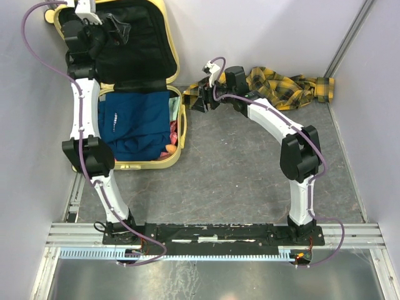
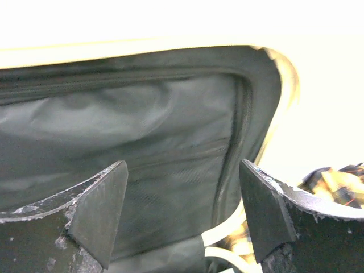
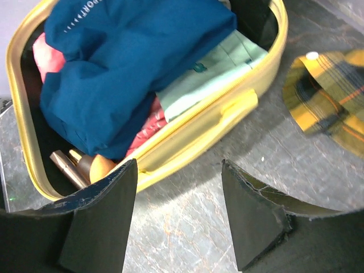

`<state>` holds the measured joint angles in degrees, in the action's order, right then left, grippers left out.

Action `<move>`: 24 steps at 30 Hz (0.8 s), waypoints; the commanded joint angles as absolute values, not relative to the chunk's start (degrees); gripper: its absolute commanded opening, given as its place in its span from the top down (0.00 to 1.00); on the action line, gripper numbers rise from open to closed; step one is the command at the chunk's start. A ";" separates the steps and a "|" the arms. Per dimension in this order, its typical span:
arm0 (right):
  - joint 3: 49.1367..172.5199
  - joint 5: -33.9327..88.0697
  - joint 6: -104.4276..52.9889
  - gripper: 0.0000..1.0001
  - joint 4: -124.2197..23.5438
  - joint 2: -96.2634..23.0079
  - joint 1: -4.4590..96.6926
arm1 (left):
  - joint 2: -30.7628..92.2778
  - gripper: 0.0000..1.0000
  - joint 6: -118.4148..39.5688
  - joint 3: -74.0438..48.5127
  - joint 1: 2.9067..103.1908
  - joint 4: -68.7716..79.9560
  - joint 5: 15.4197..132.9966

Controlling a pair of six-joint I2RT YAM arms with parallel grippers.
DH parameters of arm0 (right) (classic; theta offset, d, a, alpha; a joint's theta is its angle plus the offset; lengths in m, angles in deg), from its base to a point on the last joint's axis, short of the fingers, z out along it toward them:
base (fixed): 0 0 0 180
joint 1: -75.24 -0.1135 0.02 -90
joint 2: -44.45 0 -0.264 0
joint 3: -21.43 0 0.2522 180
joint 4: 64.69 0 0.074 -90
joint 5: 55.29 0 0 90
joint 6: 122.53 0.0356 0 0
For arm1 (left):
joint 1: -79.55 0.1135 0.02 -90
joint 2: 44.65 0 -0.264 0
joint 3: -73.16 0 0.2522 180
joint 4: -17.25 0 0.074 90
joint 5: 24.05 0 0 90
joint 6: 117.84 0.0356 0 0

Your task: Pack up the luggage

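Seen from above, the luggage (image 1: 145, 165) lay open at the table's (image 1: 250, 169) far left, a blue garment (image 1: 134, 122) inside. The left gripper (image 1: 117, 26) hung at its raised lid. At the left wrist, the fingers (image 2: 102, 210) stood apart, empty (only black lining beyond). At the right wrist, the right gripper (image 3: 179, 165) gaped empty beside the yellow rim, with the plaid cloth (image 3: 324, 102) nearby.
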<state>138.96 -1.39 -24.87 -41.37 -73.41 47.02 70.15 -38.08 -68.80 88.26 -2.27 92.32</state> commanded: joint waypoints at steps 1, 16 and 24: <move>136.19 1.03 -25.88 0.32 -42.07 -68.37 48.08 | 73.19 0.16 -47.15 -73.20 82.72 6.19 95.19; 130.83 4.70 -29.49 0.33 -40.31 -62.94 49.33 | 83.35 0.27 -34.85 -79.96 71.59 11.26 81.83; 130.25 5.24 -30.57 0.33 -39.69 -62.07 49.32 | 84.51 0.33 -35.07 -79.04 71.44 12.25 75.76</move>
